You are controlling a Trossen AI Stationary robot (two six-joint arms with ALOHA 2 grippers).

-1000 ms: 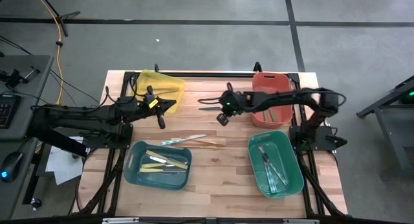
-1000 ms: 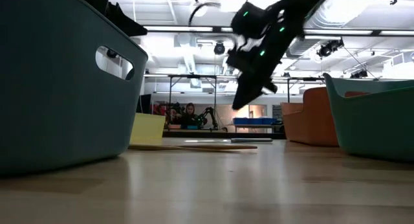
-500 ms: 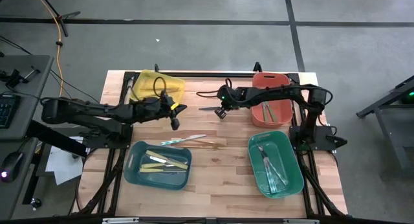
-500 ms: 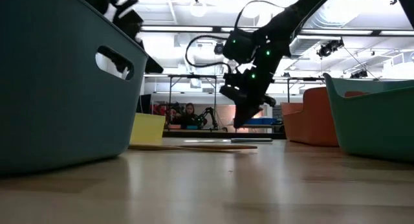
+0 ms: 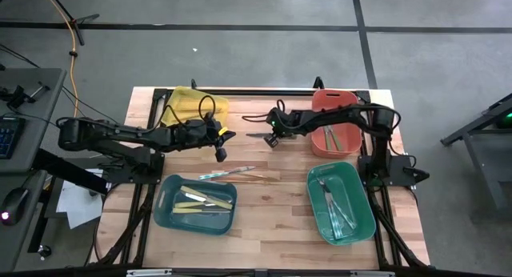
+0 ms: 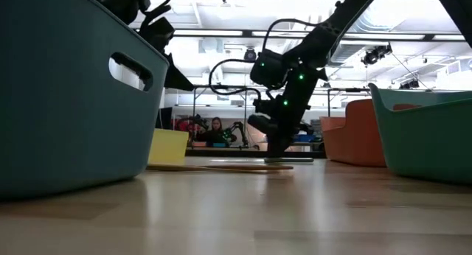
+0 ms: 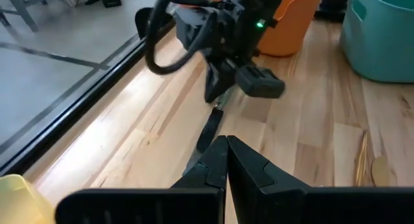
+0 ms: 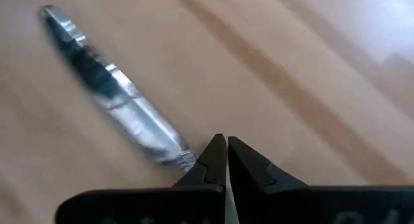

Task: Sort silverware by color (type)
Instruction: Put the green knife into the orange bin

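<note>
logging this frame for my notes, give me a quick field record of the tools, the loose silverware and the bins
right tool: shut, tips at the end of the silver knife on the table
left tool: shut, above the table near the yellow bin
loose pieces: teal-tinted utensil and gold-tan utensil mid-table
blue bin: cream-yellow pieces
green bin: silver pieces
orange bin: some utensils

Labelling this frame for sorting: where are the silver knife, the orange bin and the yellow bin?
silver knife (image 8: pixel 116 114): right wrist view, mid-blade.
orange bin (image 5: pixel 334 97): high view, far rim.
yellow bin (image 5: pixel 182 94): high view, far wall.
</note>
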